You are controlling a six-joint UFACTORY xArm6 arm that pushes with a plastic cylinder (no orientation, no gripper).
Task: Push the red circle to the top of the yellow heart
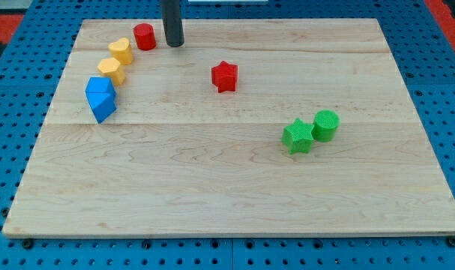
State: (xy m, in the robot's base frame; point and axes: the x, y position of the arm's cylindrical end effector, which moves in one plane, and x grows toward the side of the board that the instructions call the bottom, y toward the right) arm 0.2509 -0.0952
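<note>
The red circle (144, 36) is sitting near the board's top edge, just to the view's upper right of the yellow heart (121, 50), close beside it though I cannot tell whether the two are touching. My tip (173, 43) is resting on the wooden board (234, 187) just to the view's right of the red circle, apart from it by a narrow gap; being a bare rod, it is gripping nothing and has nothing to open or close. Judging by its look, the red circle is a small, rigid, light cylinder that is likely sliding freely on the smooth wood and possibly rolling off a glancing contact, so pressing squarely on the middle of its side wall, on the face turned away from the yellow heart, seems the sound place to bear on it. It is looking nearly placed already, needing only a small nudge. No containers are showing anywhere around the red circle
</note>
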